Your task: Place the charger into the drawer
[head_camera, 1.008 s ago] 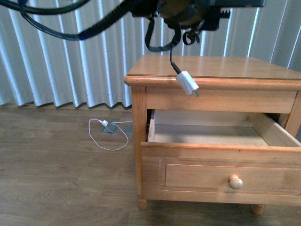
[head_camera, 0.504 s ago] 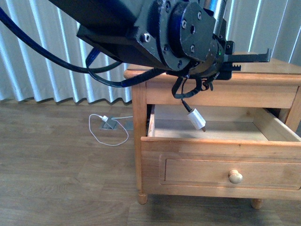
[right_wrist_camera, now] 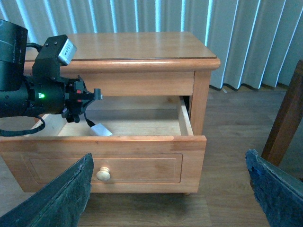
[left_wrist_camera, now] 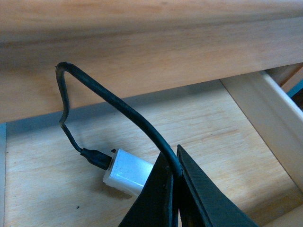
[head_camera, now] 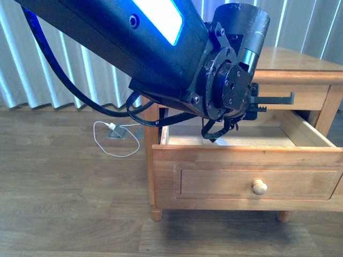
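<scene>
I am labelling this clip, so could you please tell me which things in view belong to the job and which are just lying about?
Belong to the job:
charger, gripped by its black cable in the left pincer
open upper drawer of the nightstand

Just lying about:
white plug with white cable on the floor
curtain

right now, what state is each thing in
drawer: pulled open
charger: inside the drawer, low down, hanging by its black cable
left gripper: shut on the charger's cable
right gripper: open, empty, back from the nightstand
white cable: looped on the floor
</scene>
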You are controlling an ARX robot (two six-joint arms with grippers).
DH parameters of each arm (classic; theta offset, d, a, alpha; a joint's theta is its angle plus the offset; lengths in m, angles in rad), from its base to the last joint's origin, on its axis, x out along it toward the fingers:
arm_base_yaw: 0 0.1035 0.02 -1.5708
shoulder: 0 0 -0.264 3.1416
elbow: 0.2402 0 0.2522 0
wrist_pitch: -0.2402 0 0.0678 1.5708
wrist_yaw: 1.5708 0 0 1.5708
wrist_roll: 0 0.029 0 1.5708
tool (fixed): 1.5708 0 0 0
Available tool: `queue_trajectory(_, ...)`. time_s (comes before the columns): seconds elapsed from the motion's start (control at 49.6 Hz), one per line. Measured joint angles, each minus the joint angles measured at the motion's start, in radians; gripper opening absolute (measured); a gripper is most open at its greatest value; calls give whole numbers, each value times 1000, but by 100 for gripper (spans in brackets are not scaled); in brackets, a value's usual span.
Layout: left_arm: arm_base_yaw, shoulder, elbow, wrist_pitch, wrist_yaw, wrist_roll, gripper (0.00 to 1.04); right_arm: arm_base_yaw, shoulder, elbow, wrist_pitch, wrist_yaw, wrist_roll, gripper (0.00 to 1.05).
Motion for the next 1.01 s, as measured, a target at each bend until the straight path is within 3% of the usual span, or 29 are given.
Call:
queue_trajectory(0.242,21,24,-24,1,-16,-25,57,0,0,0,0,0,0,96)
queue_trajectory(0.524,39,-18,-132,19,-16,-18,97,0,0,0,0,0,0,96)
queue_trajectory(0.564,41,-37,-156,27,-16,-10,100,0,0,0,0,0,0,96)
queue_trajectory(1.008,80,-299,-407,145,-7,32,99,0,0,0,0,0,0,96)
